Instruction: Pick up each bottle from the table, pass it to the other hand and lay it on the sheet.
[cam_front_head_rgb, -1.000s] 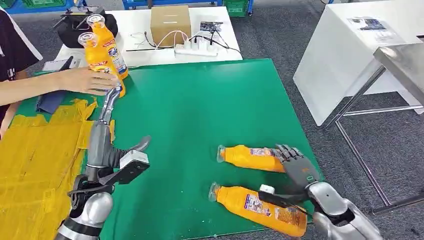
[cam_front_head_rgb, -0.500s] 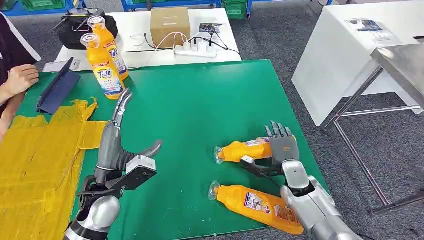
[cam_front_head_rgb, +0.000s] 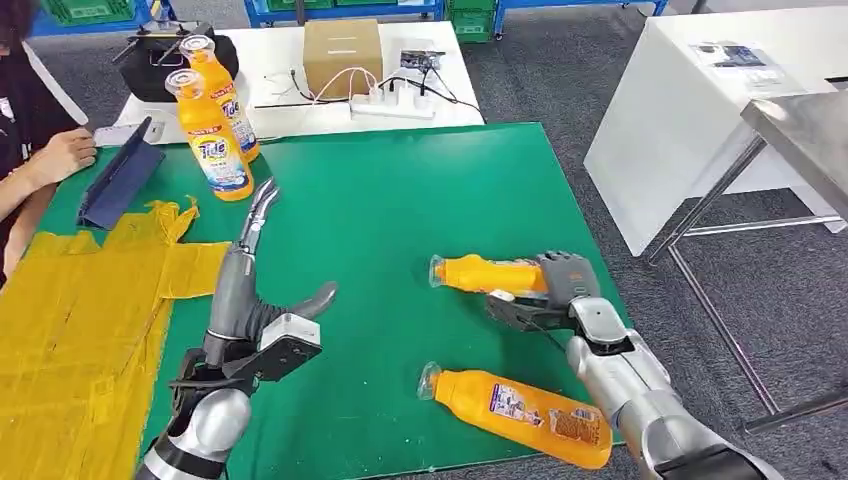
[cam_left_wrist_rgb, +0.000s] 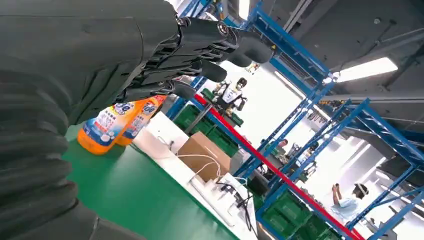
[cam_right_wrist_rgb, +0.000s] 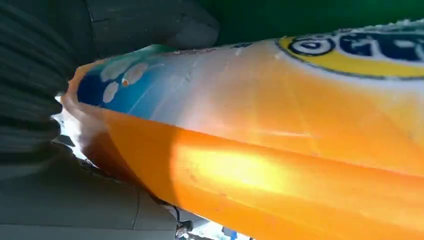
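Orange plastic detergent bottle (cam_front_head_rgb: 487, 274), smooth-walled with a glossy printed label, is gripped around its lower body by the right hand (cam_front_head_rgb: 553, 290), cap end pointing toward the middle of the green table mat (cam_front_head_rgb: 400, 200) and apparently lifted just off it. Up close, the fingers (cam_right_wrist_rgb: 150, 25) wrap the label end of the bottle. It looks rigid enough not to crush but slick, and probably weighty if full, so the free neck end is the sensible place for the receiving hand to take it. The left hand (cam_front_head_rgb: 262, 330) hangs over the mat's left part, fingers spread, holding nothing. A second orange bottle (cam_front_head_rgb: 520, 408) lies flat on the mat's near edge. Two more orange bottles (cam_front_head_rgb: 215, 120) stand upright at the mat's far left corner. The yellow plastic sheet (cam_front_head_rgb: 80, 320) lies on the left part of the mat.
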